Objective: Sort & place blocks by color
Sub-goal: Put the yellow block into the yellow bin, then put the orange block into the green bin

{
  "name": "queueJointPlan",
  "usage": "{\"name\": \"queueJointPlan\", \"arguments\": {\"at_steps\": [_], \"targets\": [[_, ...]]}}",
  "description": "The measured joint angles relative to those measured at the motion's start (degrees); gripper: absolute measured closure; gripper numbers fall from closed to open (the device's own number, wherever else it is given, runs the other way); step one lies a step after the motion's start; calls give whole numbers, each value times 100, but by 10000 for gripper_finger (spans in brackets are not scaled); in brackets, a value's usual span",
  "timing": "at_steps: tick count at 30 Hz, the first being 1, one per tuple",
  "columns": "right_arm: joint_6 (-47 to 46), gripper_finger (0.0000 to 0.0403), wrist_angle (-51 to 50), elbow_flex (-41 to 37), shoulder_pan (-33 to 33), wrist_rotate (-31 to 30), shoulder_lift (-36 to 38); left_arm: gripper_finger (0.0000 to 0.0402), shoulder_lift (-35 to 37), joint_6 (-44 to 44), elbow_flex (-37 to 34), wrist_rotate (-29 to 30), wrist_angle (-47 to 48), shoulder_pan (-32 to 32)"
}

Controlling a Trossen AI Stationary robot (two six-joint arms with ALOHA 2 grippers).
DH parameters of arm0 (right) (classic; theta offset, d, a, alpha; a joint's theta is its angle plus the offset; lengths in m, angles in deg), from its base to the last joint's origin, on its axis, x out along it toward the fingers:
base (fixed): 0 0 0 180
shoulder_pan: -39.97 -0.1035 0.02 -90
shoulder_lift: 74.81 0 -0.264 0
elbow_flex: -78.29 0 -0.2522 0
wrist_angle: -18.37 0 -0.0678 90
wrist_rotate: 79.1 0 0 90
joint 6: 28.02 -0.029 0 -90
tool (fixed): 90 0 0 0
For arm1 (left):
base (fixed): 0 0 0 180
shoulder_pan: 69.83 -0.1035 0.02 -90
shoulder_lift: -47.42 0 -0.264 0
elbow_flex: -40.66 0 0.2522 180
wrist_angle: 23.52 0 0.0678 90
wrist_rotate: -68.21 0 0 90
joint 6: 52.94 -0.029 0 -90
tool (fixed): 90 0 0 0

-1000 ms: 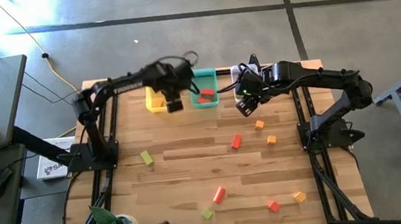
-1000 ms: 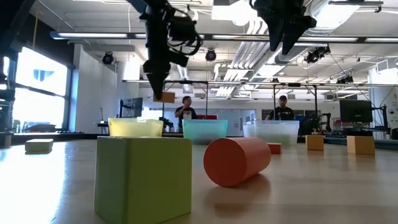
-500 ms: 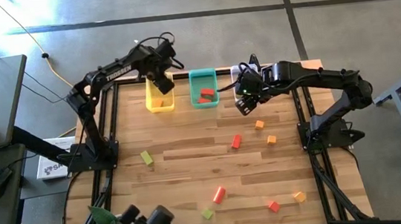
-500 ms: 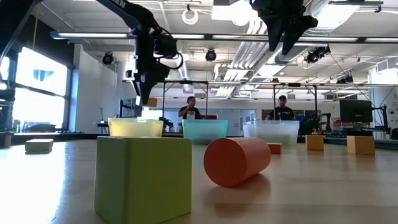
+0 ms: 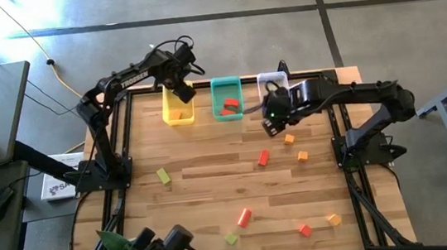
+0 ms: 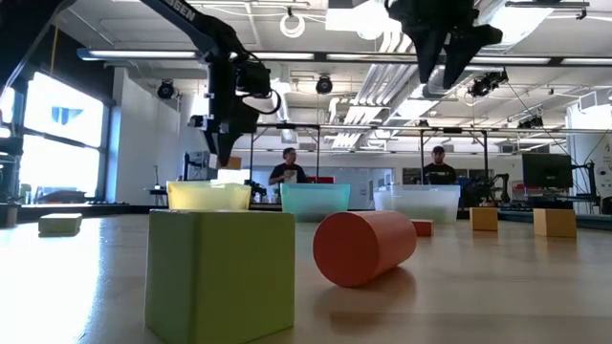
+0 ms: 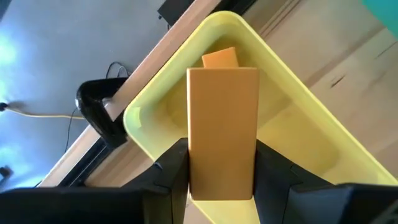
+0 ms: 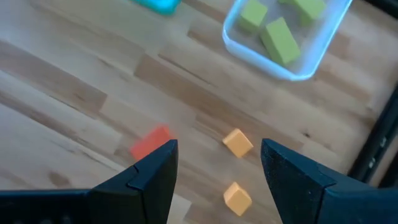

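Nearest in the low view, a light green cube point(image 6: 221, 275) fills the lower left of the frame with a red cylinder point(image 6: 364, 247) lying beside it at lower centre. Behind them, across the middle, stand the yellow bin point(image 6: 208, 196), the teal bin point(image 6: 315, 200) and the clear bin point(image 6: 421, 203), with two orange cubes point(image 6: 554, 222) at the right edge and a green block point(image 6: 59, 224) at the far left.

In the high view, loose blocks lie over the lower half of the wooden table point(image 5: 206, 193): a red block point(image 5: 264, 158) near centre, orange cubes point(image 5: 289, 140) right of it, and a green block point(image 5: 163, 175) at left.

The left gripper point(image 7: 221, 186) hangs over the yellow bin at upper centre-left, its fingers point(image 7: 172, 171) clamped on a roughly level orange bar point(image 7: 222, 134); another orange block point(image 7: 219, 58) lies in the bin below.

The right gripper point(image 8: 217, 168) hovers over the table just beside the clear bin, jaws spread and empty; green blocks point(image 8: 280, 40) lie in that bin. A red block point(image 5: 230, 104) lies in the teal bin.
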Motion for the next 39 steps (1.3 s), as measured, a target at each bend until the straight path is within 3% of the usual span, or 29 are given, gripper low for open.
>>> {"name": "queueJointPlan", "arguments": {"at_steps": [13, 25, 33, 39], "targets": [[-999, 187, 187, -1336, -336, 189, -2, 280, -302, -50, -1, -66, -65, 31], [-1573, 187, 296, -1661, -746, 142, 2, 204, -299, -54, -1, -185, -174, 69], [-2042, 187, 539, -1836, -982, 169, 2, 198, -299, -247, 1, -620, -297, 133], [-2278, 187, 595, -2094, -981, 88, 2, 199, -293, -254, 122, -629, -283, 155]]}}
